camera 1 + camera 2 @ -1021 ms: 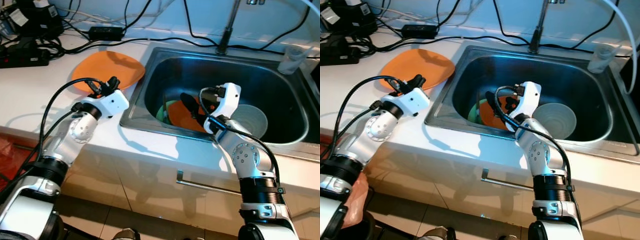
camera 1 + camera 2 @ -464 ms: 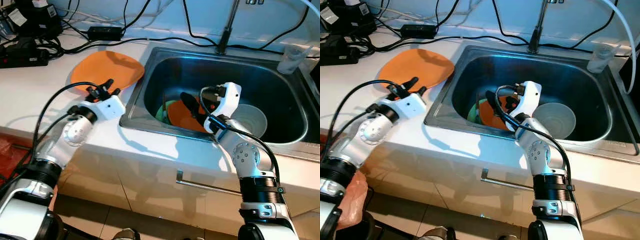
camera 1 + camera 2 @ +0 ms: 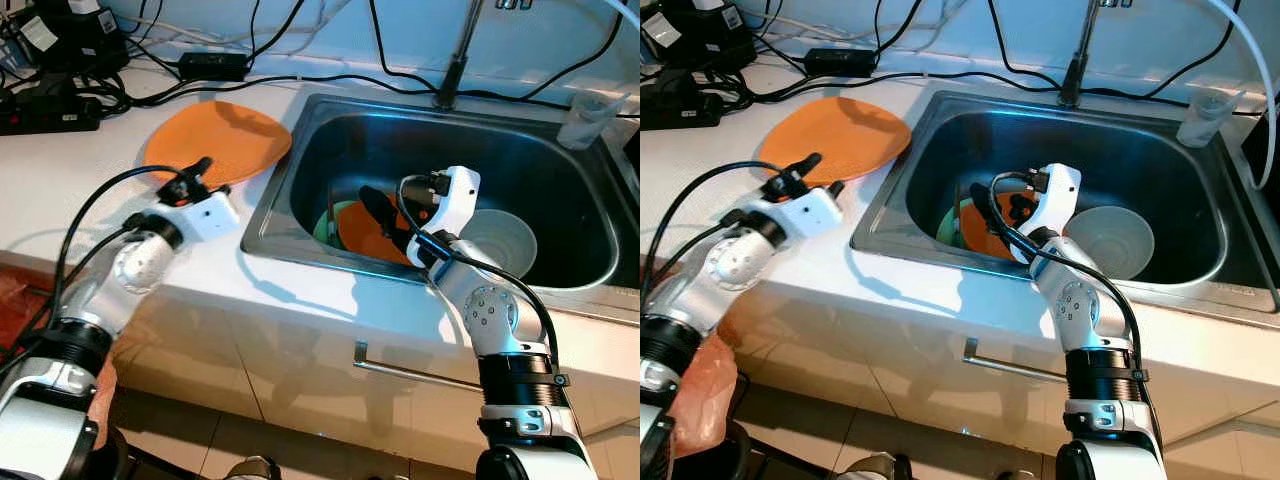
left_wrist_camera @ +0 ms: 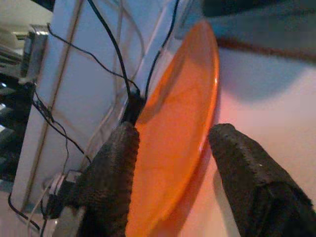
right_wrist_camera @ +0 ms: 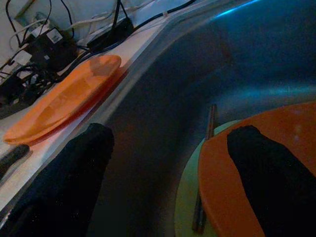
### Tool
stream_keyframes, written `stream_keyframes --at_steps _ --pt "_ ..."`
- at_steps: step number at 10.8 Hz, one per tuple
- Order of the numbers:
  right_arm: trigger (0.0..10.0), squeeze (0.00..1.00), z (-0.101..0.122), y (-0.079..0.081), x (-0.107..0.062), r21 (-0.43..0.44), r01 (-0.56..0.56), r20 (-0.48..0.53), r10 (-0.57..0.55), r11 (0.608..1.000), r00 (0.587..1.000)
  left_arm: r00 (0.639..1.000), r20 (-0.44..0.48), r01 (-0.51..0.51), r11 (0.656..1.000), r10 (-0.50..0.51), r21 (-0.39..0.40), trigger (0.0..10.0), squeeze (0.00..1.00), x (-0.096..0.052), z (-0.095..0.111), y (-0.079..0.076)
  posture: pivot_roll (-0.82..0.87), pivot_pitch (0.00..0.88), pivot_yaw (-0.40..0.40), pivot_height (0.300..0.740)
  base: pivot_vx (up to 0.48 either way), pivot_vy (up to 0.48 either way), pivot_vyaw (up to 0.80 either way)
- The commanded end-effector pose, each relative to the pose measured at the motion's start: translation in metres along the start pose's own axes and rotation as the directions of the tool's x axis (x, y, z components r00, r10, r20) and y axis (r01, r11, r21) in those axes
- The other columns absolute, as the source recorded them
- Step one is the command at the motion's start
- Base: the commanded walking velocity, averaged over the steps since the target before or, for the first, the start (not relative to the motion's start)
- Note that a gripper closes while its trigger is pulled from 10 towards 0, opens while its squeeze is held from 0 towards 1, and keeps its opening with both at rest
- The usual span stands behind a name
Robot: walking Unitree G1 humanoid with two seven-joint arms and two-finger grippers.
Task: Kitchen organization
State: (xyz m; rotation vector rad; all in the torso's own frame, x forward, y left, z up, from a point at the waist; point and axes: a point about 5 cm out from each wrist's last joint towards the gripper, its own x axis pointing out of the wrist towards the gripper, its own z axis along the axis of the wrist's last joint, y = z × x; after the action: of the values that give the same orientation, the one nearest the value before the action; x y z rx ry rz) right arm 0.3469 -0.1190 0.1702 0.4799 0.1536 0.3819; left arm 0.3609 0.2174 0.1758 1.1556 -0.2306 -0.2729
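An orange plate (image 3: pixel 218 140) lies flat on the white counter, left of the sink (image 3: pixel 300 160). My left gripper (image 3: pixel 188 176) hovers open just in front of the plate's near rim, and the plate (image 4: pixel 173 113) shows between its fingers (image 4: pixel 111 177). Inside the sink a second orange plate (image 3: pixel 362 232) rests on a green plate (image 3: pixel 322 226), with a white bowl (image 3: pixel 505 240) beside them. My right gripper (image 3: pixel 385 218) hangs open over the orange plate (image 5: pixel 247 187) in the sink, holding nothing. A dark stick (image 5: pixel 205 173) lies at the plates' edge.
A faucet (image 3: pixel 452 60) rises behind the sink, and a clear glass (image 3: pixel 582 118) stands at its back right corner. Black cables, a power brick (image 3: pixel 212 66) and a power strip (image 3: pixel 45 108) crowd the back left of the counter. A cabinet handle (image 3: pixel 400 368) sits below the counter edge.
My left gripper has drawn back to the left, away from the sink's edge, staying open near the counter plate's rim. The right arm has not moved.
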Motion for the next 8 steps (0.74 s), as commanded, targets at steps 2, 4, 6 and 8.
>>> stream_keyframes --at_steps 2,4,6,8 --pt "10.0 0.0 0.004 0.004 0.002 0.0 -0.013 0.01 0.013 1.0 1.0 0.997 -0.053 0.061 0.997 -0.059 0.038 10.0 1.0 -0.002 -0.01 0.0 0.12 0.07 -0.005 0.74 0.0 0.0 0.0" --pt "10.0 0.0 0.003 0.004 0.001 0.004 -0.013 0.009 0.013 1.0 1.0 0.99 -0.116 0.092 0.993 -0.083 0.071 10.0 1.0 -0.003 -0.02 -0.001 0.11 0.077 -0.002 0.74 0.0 0.0 0.0" --pt "10.0 0.0 0.002 0.007 -0.003 0.009 -0.012 0.01 0.012 1.0 1.0 0.974 -0.194 0.141 0.986 -0.121 0.092 10.0 0.0 -0.003 -0.032 0.001 0.1 0.106 0.011 0.74 0.0 0.0 0.0" --pt "10.0 0.0 -0.001 0.007 -0.009 0.023 0.001 0.01 -0.001 1.0 1.0 0.964 -0.231 0.162 0.98 -0.133 0.113 10.0 0.0 0.001 -0.035 0.006 0.09 0.132 0.026 0.74 0.0 0.0 0.0"
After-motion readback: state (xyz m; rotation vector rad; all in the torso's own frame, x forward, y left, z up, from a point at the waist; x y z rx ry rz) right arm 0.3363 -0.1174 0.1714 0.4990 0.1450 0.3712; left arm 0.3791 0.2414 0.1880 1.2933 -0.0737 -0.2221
